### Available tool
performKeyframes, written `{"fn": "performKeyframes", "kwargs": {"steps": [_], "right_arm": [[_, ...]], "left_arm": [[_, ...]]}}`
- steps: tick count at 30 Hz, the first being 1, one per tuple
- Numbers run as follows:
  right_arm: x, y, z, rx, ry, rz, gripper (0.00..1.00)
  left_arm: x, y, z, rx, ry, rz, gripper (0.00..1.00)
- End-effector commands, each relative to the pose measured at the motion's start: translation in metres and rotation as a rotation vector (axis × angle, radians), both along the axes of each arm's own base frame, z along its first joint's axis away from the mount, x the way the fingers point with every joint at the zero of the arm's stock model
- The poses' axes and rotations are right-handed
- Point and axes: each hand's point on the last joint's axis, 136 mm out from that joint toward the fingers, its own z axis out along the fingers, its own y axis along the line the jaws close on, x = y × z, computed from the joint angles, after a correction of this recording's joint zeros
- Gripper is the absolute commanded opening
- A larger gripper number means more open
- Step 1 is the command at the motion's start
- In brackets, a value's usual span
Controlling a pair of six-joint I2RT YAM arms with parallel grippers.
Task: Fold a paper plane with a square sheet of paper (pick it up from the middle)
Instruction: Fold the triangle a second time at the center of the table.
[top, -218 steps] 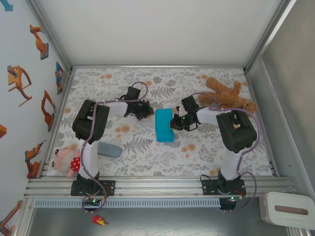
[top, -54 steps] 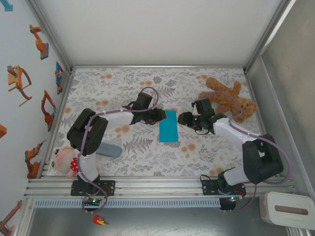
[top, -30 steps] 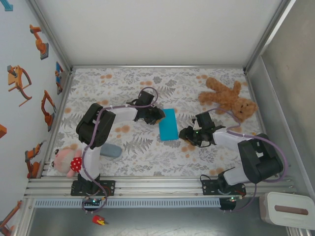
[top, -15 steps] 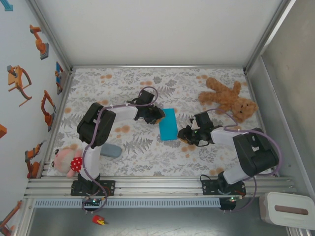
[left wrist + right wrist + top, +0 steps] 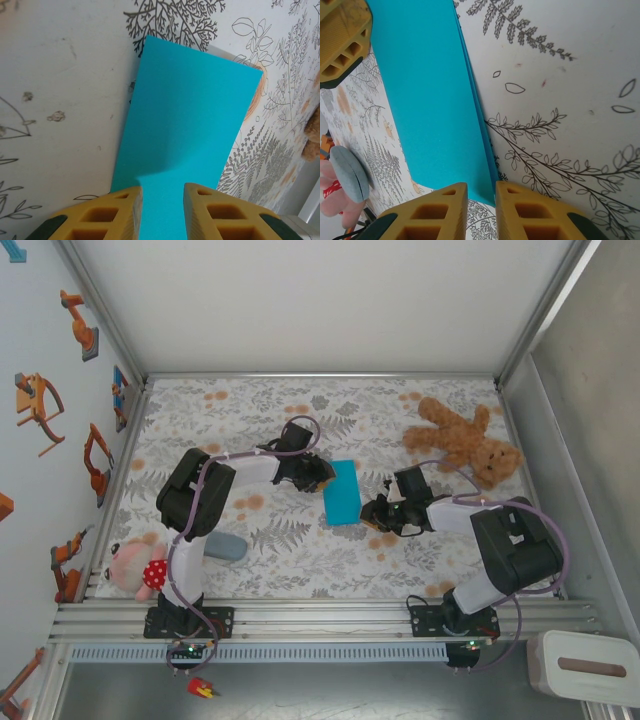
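Right end effector (image 5: 481, 187) slid to folded paper (image 5: 425, 95) edge (jaws astride it).

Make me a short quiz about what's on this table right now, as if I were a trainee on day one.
1. True or false: seen from above, the thin turquoise-blue sheet of paper shows as a full square.
2. What lies closest to the left arm's base? A. a brown teddy bear B. the pink plush doll with a red spotted bib C. the turquoise paper
3. Fill in: the right gripper stands at the paper's ___ long edge.

Key: 1. False: it shows as a narrow oblong, with layered edges in the right wrist view. 2. B. 3. Right.
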Motion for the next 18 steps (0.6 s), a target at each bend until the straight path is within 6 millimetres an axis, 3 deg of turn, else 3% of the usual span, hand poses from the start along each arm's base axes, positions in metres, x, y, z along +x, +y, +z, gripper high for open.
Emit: {"fn": "performKeyframes", "kwargs": {"steps": [1, 18], "right_arm": [[0.009, 0.004, 0.012, 0.009, -0.049, 0.010, 0.20], [0.024, 0.011, 0.013, 0.045, -0.035, -0.038, 0.15]], "left_arm": [[-0.023, 0.028, -0.049, 0.143, 0.133, 0.024, 0.28], [-0.022, 0.024, -0.045, 0.120, 0.121, 0.018, 0.27]]}}
